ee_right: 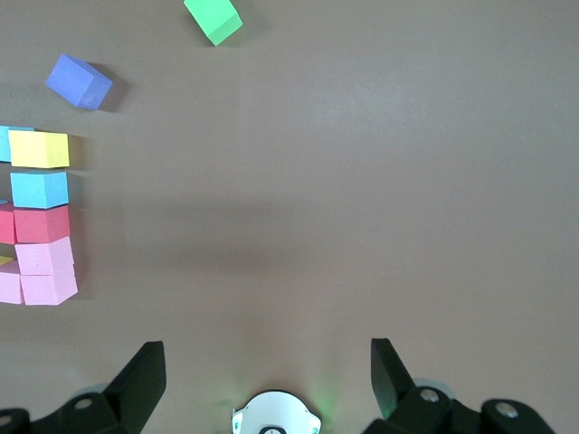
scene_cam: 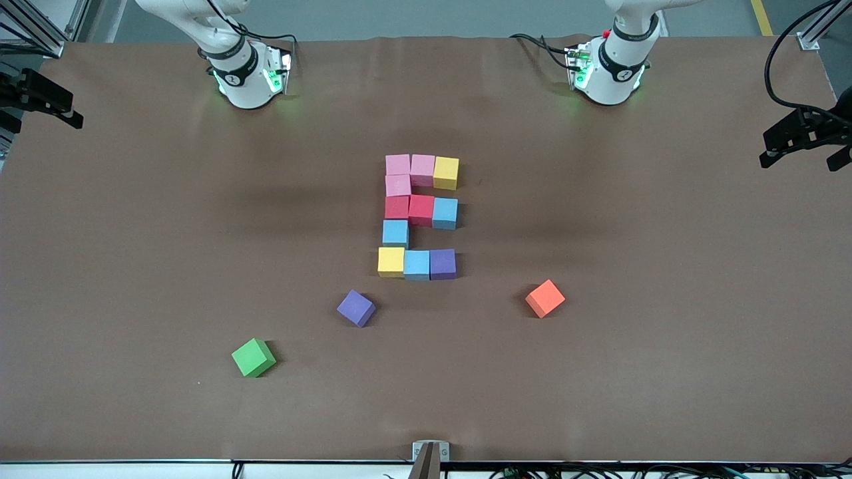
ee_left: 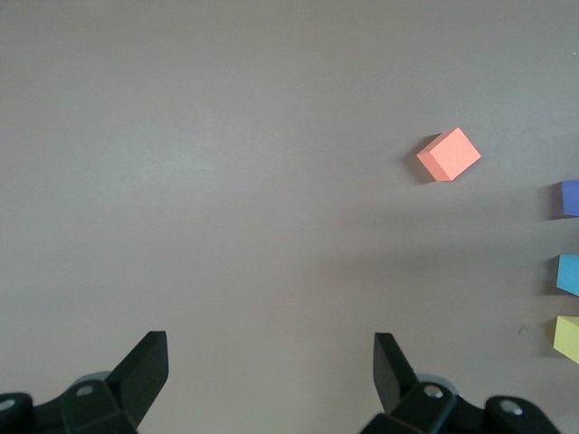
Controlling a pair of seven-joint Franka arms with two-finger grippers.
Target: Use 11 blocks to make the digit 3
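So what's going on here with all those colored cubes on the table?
Eleven cubes sit together mid-table as the digit 3: three rows of three joined by single cubes. Nothing is being handled. The left gripper hangs open over bare table at the left arm's end, and the right gripper hangs open at the right arm's end; both arms wait. Three loose cubes lie nearer the front camera than the figure: a purple cube, an orange cube and a green cube.

Both my arms wait, raised over bench: left claw (ee_left: 269, 375) open, empty; right claw (ee_right: 267, 380) open, empty.
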